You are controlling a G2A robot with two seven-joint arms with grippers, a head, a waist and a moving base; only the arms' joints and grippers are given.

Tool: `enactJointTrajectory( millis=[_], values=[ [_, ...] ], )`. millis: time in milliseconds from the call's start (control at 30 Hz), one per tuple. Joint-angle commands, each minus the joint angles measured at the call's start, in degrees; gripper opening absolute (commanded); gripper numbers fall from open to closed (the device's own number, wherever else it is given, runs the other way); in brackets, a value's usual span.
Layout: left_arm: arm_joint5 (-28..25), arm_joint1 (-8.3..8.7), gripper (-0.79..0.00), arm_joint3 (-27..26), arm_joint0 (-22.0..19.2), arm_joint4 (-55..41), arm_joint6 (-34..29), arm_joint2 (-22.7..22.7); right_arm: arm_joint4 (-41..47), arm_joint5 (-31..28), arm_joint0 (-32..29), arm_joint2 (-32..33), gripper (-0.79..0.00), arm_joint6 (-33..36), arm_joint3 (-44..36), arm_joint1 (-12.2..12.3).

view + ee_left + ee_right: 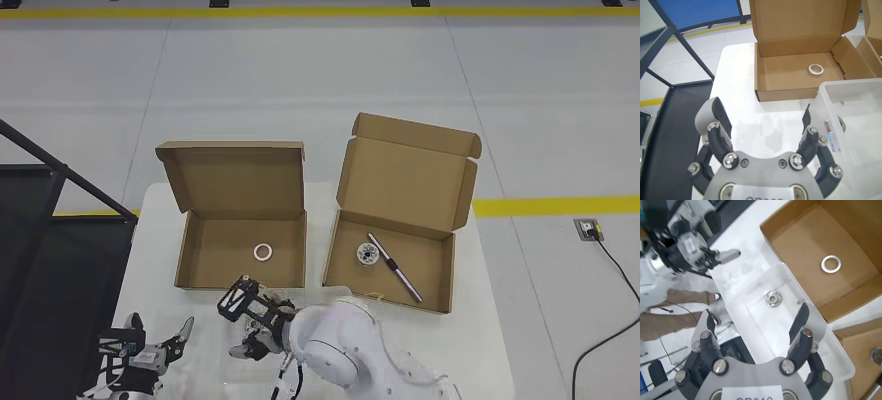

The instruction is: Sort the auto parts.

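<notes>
Right wrist view reveals flanged part (773, 298) inside clear bin (761, 323).

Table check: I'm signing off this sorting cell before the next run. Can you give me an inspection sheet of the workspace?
Surface: white table, carrying two cardboard boxes and a bin.
Job's things: left box holds a metal ring; right box holds a round part and a thin rod; clear bin holds a flanged hub.
Clutter: nothing seen.
Grippers: left gripper open over bare table beside the bin; right gripper open over the bin.
Cables: black cable on the floor at a floor outlet.
Surroundings: black rack beside the table; yellow floor line.
</notes>
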Motion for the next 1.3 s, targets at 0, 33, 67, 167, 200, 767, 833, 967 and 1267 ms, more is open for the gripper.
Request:
enactJointTrajectory(
  millis=[0, 33, 67, 167, 200, 767, 833, 967, 1267],
  values=[
    [-0.4, 0.00, 0.000, -0.1, -0.2, -0.3, -0.2, 0.0, -1.7, -0.1, 3.8, -4.8, 0.000, 2.6, 4.2, -1.3],
    [-0.4, 0.00, 0.000, -0.1, -0.2, -0.3, -0.2, -0.1, -2.3, -0.2, 5.4, -6.8, 0.000, 3.9, 6.5, -2.0],
    [-0.3, -0.01, 0.000, -0.1, -0.3, -0.4, -0.2, -0.1, -2.2, -0.1, 6.9, -8.5, 0.000, 4.6, 8.5, -2.8],
    [0.4, -0.08, 0.000, -0.2, -0.4, -0.5, -0.4, -0.1, -1.7, 2.4, 10.8, -12.2, 0.000, 5.4, 15.3, -5.3],
    [0.5, -0.10, 0.000, -0.2, -0.4, -0.4, -0.4, -0.1, -1.2, 2.8, 11.9, -13.3, 0.000, 5.2, 17.4, -6.2],
    [1.4, -0.24, 0.000, 0.0, -0.3, -0.3, -0.4, 0.0, 3.4, 4.3, 22.3, -20.6, -0.099, -0.1, 46.8, -18.6],
    [1.5, -0.24, 0.000, 0.5, -0.8, -1.3, -0.7, -0.6, 3.4, 4.5, 22.3, -21.2, -0.114, -1.4, 48.8, -19.7],
    [2.1, -0.22, 0.000, 2.1, -1.6, -3.5, -1.9, -2.4, 3.7, 4.0, 22.6, -21.6, -0.132, -3.4, 52.8, -21.6],
    [0.5, -0.13, 0.000, 2.9, -1.2, -6.6, -2.0, -5.5, 4.2, 6.5, 23.5, -23.1, -0.400, -5.7, 56.1, -22.9]
  ],
)
